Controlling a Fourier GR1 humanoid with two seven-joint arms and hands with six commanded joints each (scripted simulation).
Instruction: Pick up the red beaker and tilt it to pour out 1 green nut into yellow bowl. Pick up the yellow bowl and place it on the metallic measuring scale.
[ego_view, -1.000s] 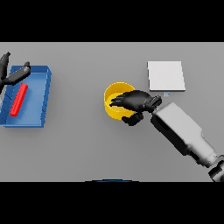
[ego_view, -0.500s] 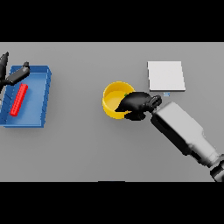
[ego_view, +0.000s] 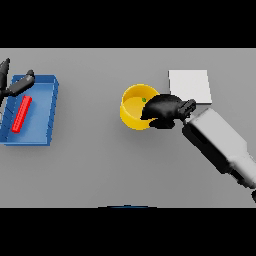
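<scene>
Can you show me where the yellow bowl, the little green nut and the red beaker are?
yellow bowl (ego_view: 131, 111): head view, inner floor.
green nut (ego_view: 144, 100): head view, its top.
red beaker (ego_view: 22, 114): head view, middle of its side.

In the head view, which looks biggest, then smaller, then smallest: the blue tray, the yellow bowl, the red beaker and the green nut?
1. Blue tray
2. Yellow bowl, partly covered by the right hand, so this is a little unsure
3. Red beaker, lying in the tray
4. Green nut, a tiny dot in the bowl
</scene>
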